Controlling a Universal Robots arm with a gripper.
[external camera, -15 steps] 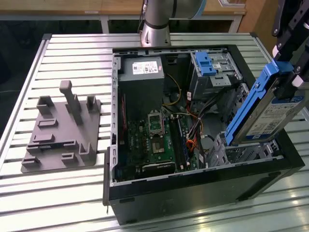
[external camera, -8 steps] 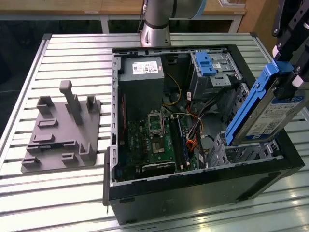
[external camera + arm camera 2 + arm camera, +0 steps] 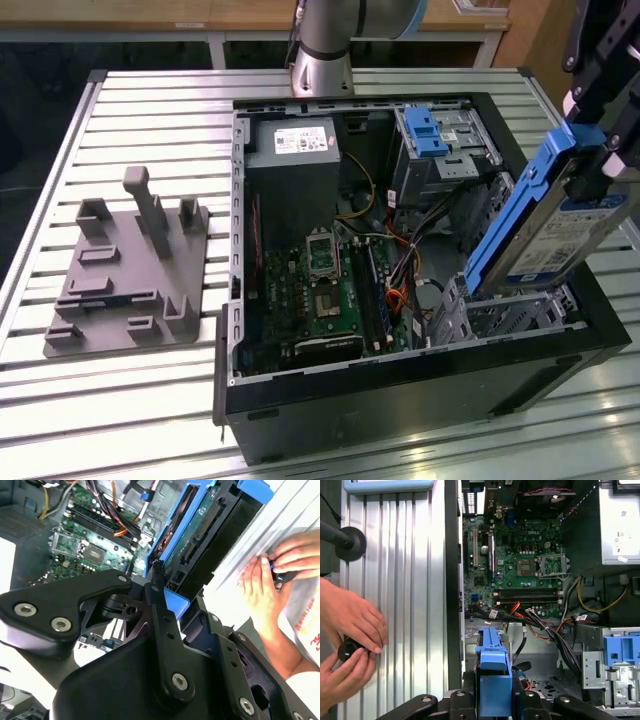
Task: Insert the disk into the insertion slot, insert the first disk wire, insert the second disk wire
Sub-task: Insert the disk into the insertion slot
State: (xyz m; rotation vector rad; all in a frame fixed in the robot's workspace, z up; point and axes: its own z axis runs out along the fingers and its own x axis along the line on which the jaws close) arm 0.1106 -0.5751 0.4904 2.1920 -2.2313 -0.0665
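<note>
While tool (image 3: 493, 699) clamps disk (image 3: 555, 225) by its blue carrier, notes run across from case (image 3: 400, 390).
- Beyond case, toward exterior view's left: grey fixture plate (image 3: 130, 270) on bench (image 3: 150, 100).
- Inside case, at exterior view's right end: disk tilted, lower edge just above insertion slot (image 3: 510, 318), not seated.
- Risk: tilt could jam carrier on slot rim; cables (image 3: 405, 265) near slot could snag.
- Exterior view gives disk tilt; first wrist view adds person's hands (image 3: 352, 622) outside case wall.
</note>
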